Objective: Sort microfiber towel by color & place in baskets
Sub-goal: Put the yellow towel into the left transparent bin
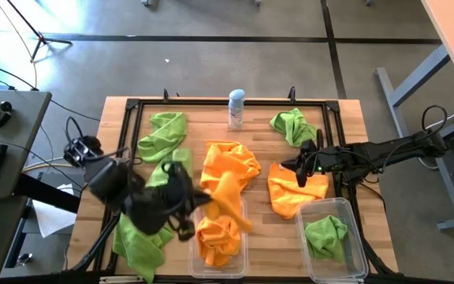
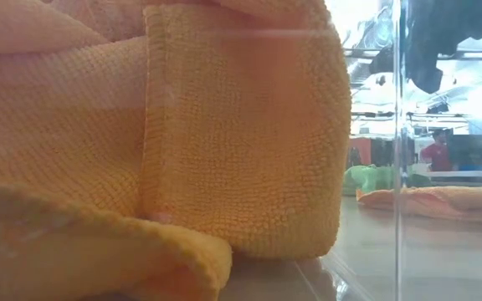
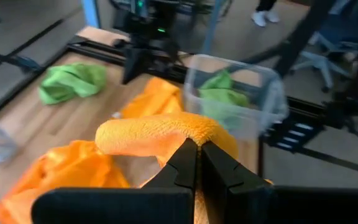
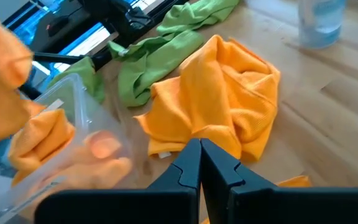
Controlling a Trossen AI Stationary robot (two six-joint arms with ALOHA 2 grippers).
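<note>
Left gripper (image 3: pixel 197 163), fingers pinched on an orange towel (image 3: pixel 160 134), holds it over the orange-filled basket (image 1: pixel 241 251); right gripper (image 4: pixel 200 163) closed, empty

The left arm's dark two-finger gripper (image 1: pixel 189 207) hangs over the near-left part of the table, its fingers (image 3: pixel 185 167) pressed together on a bright orange microfiber towel (image 3: pixel 157 134) draped across them. The right arm reaches in level from the right edge, its dark gripper (image 1: pixel 300 170) low at mid-table, fingers (image 4: pixel 190 163) closed tip to tip and empty.
</note>
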